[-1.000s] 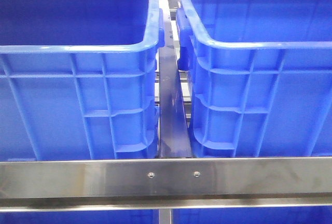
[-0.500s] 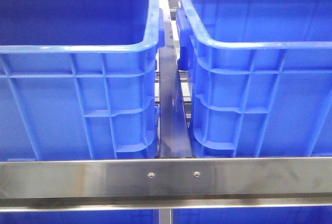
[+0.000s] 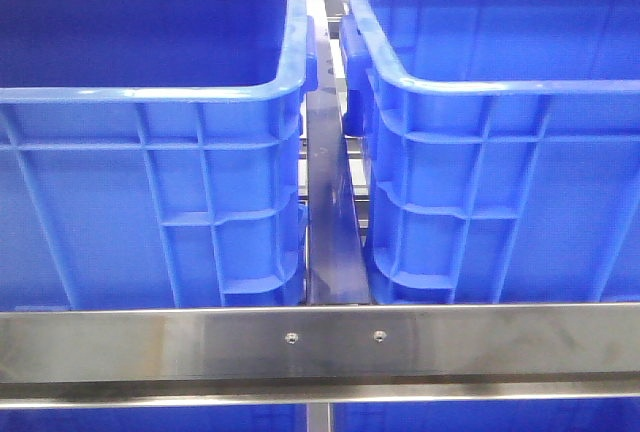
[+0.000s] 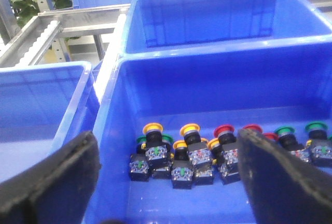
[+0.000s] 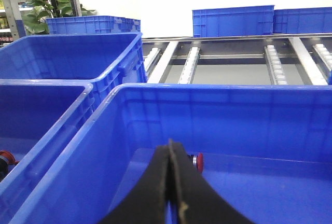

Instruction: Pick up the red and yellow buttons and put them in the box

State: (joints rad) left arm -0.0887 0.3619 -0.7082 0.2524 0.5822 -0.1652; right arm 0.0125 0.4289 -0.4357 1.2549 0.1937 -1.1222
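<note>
The left gripper [image 4: 166, 182] is wide open, its two dark fingers [image 4: 52, 182] standing far apart at both sides of the left wrist view. It hangs over a blue crate [image 4: 207, 79] and holds nothing. Between the fingers, on the floor of this crate, lies a group of push buttons with black bodies. Several have yellow caps [image 4: 153, 127], a few others have red caps [image 4: 224, 130], and further to the side are some with green caps [image 4: 285, 130]. They lie close together, several touching one another.

The right gripper [image 5: 171, 182] has its fingers pressed together, with no gap between them and nothing visible between them. It is above the inside of another blue crate [image 5: 249, 115]. Just behind the fingertips a small red button [image 5: 198, 162] rests on the floor of that crate, near its far wall. It is partly hidden by the fingers.

In the front view only the two blue crates [image 3: 150, 202] are seen side by side, with a metal bar [image 3: 320, 342] across in front of them. No gripper appears there.
</note>
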